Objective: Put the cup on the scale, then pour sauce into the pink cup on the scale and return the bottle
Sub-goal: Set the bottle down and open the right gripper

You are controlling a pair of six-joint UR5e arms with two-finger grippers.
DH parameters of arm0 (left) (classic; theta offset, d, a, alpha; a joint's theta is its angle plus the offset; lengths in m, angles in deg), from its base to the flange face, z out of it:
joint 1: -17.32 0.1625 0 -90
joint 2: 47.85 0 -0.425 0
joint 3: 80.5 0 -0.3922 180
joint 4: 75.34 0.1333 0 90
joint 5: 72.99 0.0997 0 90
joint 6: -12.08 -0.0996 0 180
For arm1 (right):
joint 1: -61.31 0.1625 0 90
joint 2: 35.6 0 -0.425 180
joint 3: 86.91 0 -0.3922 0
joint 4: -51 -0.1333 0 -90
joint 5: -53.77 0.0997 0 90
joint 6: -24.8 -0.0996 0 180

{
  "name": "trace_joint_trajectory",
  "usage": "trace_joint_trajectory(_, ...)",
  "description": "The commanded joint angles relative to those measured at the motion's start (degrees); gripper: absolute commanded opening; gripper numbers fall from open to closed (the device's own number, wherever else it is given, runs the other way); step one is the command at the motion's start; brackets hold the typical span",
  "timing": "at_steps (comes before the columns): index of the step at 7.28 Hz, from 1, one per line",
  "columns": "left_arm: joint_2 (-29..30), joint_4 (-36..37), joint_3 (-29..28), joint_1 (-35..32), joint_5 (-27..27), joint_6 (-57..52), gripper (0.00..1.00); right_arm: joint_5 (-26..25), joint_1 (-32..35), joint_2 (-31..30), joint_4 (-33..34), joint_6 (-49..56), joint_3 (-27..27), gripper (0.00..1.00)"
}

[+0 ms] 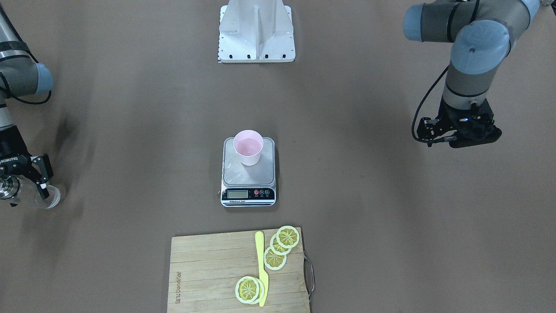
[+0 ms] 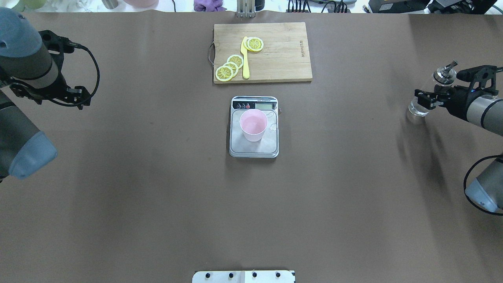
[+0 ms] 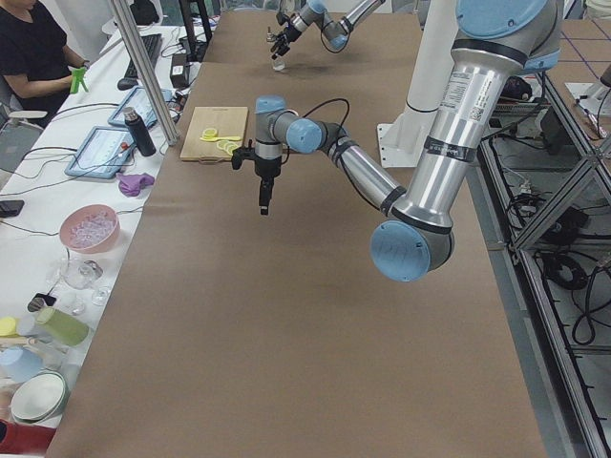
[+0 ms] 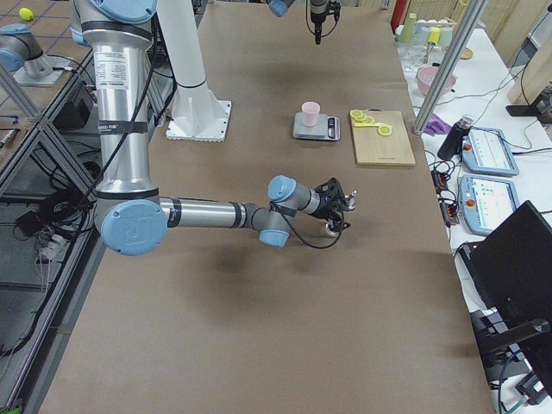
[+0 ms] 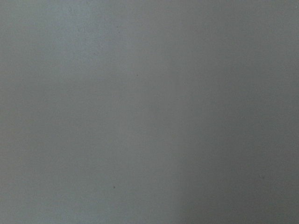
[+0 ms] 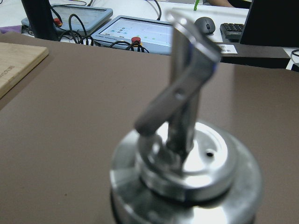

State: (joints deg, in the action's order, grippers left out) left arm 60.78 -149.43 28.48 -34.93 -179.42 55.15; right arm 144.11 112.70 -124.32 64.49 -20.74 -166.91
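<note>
The pale pink cup (image 1: 248,148) stands upright on the silver scale (image 1: 248,176) at the table's middle; the cup (image 2: 253,125) sits away from the display end of the scale (image 2: 254,148). My right gripper (image 2: 427,98) is shut on the clear glass bottle (image 2: 419,106) at the table's right end. The bottle is tilted, with its base close to the table. Its metal spout cap (image 6: 187,154) fills the right wrist view. My left gripper (image 1: 467,140) hangs over bare table at the left end, far from the scale. Its fingers are wide open.
A wooden cutting board (image 2: 283,55) with lemon slices (image 2: 230,67) and a yellow knife (image 2: 245,59) lies just beyond the scale. The robot's base plate (image 1: 256,39) is on the near side. Operators' desks with tablets and bowls line the far edge.
</note>
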Motion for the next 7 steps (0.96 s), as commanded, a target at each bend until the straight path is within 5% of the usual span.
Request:
trace_joint_trajectory(1, 0.0, 0.0, 0.0, 0.0, 0.0, 0.0, 0.99, 0.1, 0.0, 0.0, 0.0, 0.0, 0.1, 0.06)
trace_joint_trajectory(2, 0.0, 0.0, 0.0, 0.0, 0.0, 0.0, 0.99, -0.5, -0.1, 0.1, -0.1, -0.8, 0.4, 0.99)
trace_joint_trajectory(7, -0.1, 0.0, 0.0, 0.0, 0.0, -0.1, 0.99, 0.3, 0.1, -3.9, -3.8, -0.3, -1.1, 1.00)
